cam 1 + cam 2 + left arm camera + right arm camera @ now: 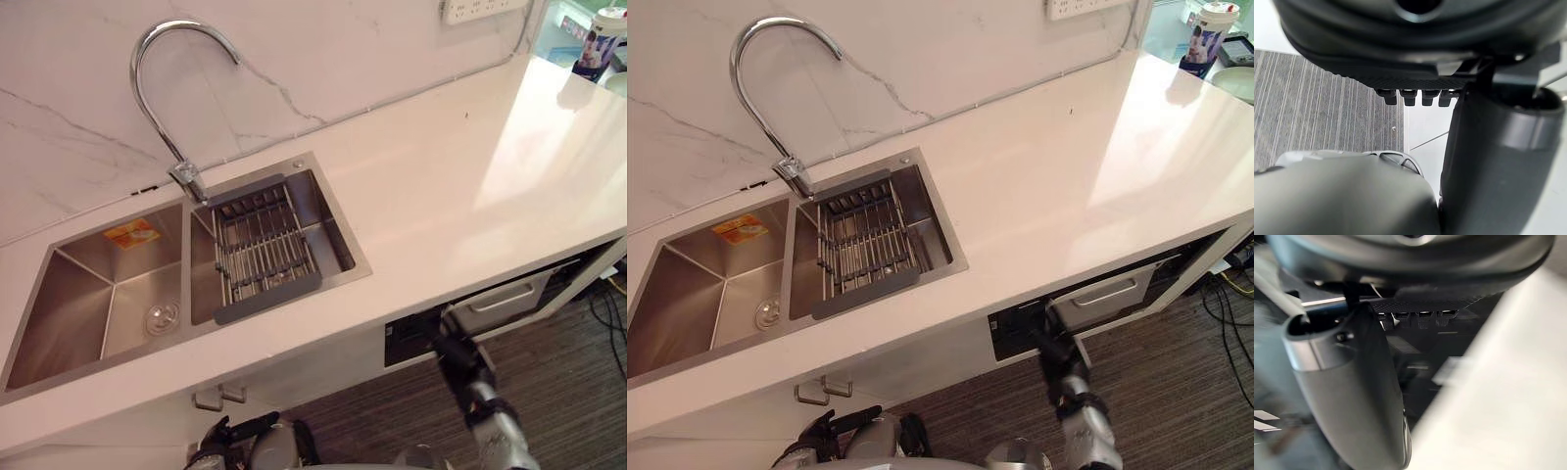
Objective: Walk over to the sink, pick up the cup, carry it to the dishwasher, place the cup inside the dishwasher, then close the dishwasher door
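Cup first: the one I can see is a white paper cup with dark-blue print [600,39]. It stands beyond the far right end of the glossy white stone worktop [470,176], well apart from the steel double-basin sink [69,294]. Neither basin holds a cup. The left one shows its drain and an orange sticker, and the right one carries a grey slatted drainer rack [265,255] below the curved chrome tap [147,69].

My right hand [458,357] hangs low under the worktop edge, just beside the silver-grey dishwasher front with a bar handle [505,299]. Its fingers [1420,316] lie loose, apart from the thumb, with nothing between them. My left hand [230,441] is down at my side, slack and empty too.

With both hands free and the right one at the dishwasher, I judge that I am at the door-closing step — though I cannot see inside, nor tell whether the door is fully shut. The next move is to draw the right hand back from that front to my side.
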`<state>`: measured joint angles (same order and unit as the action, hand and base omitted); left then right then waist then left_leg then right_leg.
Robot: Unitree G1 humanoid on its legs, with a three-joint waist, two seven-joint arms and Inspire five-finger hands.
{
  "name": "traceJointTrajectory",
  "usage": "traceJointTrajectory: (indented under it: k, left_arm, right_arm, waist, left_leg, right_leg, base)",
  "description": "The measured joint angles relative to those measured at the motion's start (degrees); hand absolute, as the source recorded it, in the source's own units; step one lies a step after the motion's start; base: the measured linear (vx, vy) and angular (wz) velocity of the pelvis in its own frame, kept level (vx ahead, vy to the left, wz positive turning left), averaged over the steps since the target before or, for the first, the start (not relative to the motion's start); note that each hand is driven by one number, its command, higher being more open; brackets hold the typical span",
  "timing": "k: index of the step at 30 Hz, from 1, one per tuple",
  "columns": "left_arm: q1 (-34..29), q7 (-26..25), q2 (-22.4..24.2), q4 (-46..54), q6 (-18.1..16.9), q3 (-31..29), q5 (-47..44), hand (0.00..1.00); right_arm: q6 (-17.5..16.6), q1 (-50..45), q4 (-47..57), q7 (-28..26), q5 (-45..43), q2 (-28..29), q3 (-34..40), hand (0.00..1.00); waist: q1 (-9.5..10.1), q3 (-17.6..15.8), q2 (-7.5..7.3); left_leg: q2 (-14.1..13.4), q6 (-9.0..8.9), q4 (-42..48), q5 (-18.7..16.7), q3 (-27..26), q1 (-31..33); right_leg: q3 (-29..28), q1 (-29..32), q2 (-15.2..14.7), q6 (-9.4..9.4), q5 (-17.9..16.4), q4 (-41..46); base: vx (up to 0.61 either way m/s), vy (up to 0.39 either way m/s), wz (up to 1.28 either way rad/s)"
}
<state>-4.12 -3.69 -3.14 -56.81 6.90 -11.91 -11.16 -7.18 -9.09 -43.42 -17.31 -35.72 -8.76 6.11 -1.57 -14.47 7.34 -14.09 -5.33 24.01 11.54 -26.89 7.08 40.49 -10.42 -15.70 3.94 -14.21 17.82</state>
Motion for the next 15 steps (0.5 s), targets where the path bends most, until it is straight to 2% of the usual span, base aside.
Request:
traceJointTrajectory:
  k: [2, 4, 6, 7, 8, 9, 10, 12, 14, 15]
  left_arm:
    - [-1.5, 0.8, 0.1, 0.1, -0.3, 0.0, -4.9, 1.0]
    - [-2.4, 2.6, 0.1, 0.4, -0.8, -0.1, -7.3, 1.0]
    - [-3.3, 5.0, 0.1, 0.9, -0.9, -0.1, -11.8, 1.0]
    - [-3.3, 5.6, 0.0, 0.9, -0.8, 0.0, -12.5, 1.0]
    - [-3.3, 6.7, -0.2, 0.9, -0.2, 0.2, -12.6, 1.0]
    - [-2.7, 7.8, -0.3, 0.9, 0.5, 0.7, -12.6, 1.0]
    - [-2.0, 8.1, -0.2, 0.8, 1.1, 1.1, -12.8, 1.0]
    - [-0.8, 8.1, -0.3, 0.8, 3.9, 2.4, -12.4, 1.0]
    - [-0.2, 8.2, -1.1, 0.7, 5.6, 2.6, -12.3, 1.0]
    - [0.1, 8.4, -1.5, 0.7, 6.5, 3.3, -12.3, 1.0]
  right_arm:
    - [0.2, -2.5, -0.8, 1.5, 4.8, -0.4, 0.5, 1.0]
    - [-0.2, -4.0, -1.5, 3.7, 8.2, -0.5, 2.7, 1.0]
    - [-1.0, -4.2, -3.5, 5.9, 13.6, -2.0, 4.9, 1.0]
    - [-1.1, -4.3, -3.6, 6.6, 14.9, -2.4, 4.9, 1.0]
    - [-1.3, -5.1, -3.7, 7.8, 16.5, -2.7, 4.9, 1.0]
    - [-1.3, -5.5, -4.1, 8.9, 18.0, -2.5, 5.1, 1.0]
    - [-1.3, -5.6, -4.4, 9.5, 18.6, -2.1, 5.4, 1.0]
    - [-1.2, -4.6, -5.1, 11.8, 20.4, -0.6, 6.1, 1.0]
    - [0.6, -2.7, -7.1, 13.5, 20.4, 0.2, 6.2, 1.0]
    - [1.6, -1.7, -8.6, 13.9, 20.4, 0.2, 7.0, 1.0]
  waist:
    - [-1.16, 0.0, 0.26]
    - [-0.99, -0.1, 0.11]
    - [-0.89, -0.1, 0.0]
    - [-1.09, -0.1, 0.01]
    - [-1.19, -0.1, -0.02]
    - [-1.59, -0.1, -0.07]
    - [-1.66, 0.0, -0.28]
    - [-1.69, 0.5, -0.86]
    - [-1.79, 0.2, -1.33]
    - [-1.65, 0.0, -2.05]
  left_leg:
    - [0.1, -0.53, -0.1, 1.9, 0.3, 0.4]
    - [0.1, -0.51, 1.0, 1.9, 2.7, 0.4]
    - [-0.6, 1.51, 11.9, -5.1, 3.1, 0.9]
    - [-0.6, 2.29, 14.5, -7.0, 2.2, 0.7]
    - [-0.6, 4.54, 16.4, -9.4, -0.9, -0.7]
    - [-0.3, 5.23, 13.2, -12.0, -4.2, -2.5]
    - [0.4, 4.76, 10.9, -12.8, -5.3, -2.9]
    - [4.0, 3.75, 0.9, -13.9, -5.5, -3.7]
    - [6.1, 3.67, -5.2, -14.1, -5.1, -4.9]
    - [7.2, 3.67, -8.7, -14.2, -5.1, -6.4]
  right_leg:
    - [0.0, 0.2, 0.0, -0.44, 0.4, -0.4]
    - [-1.2, 0.5, 0.4, -1.05, 0.8, -0.8]
    - [-4.2, 1.6, 0.2, -1.31, 1.1, -0.7]
    - [-4.8, 1.9, 0.2, -1.51, 1.0, -0.8]
    - [-5.4, 2.3, 0.3, -1.52, 1.1, -0.9]
    - [-5.4, 2.8, 0.6, -0.83, 1.7, -1.0]
    - [-5.1, 3.3, 0.6, -0.22, 2.1, -1.1]
    - [-3.9, 5.9, 0.7, 0.12, 4.8, -3.1]
    - [-2.5, 6.5, 0.5, 0.15, 5.1, -2.8]
    - [-2.0, 6.4, 0.2, 0.15, 5.1, -2.2]
  base:
    - [-0.03, -0.01, -0.06]
    - [-0.06, 0.008, -0.36]
    - [-0.04, 0.082, -0.69]
    - [-0.02, 0.137, -0.54]
    - [0.02, 0.139, -0.16]
    - [0.03, 0.14, 0.04]
    - [0.04, 0.125, 0.27]
    - [0.04, 0.092, 0.31]
    - [0.01, 0.099, 0.38]
    - [-0.02, 0.095, 0.35]
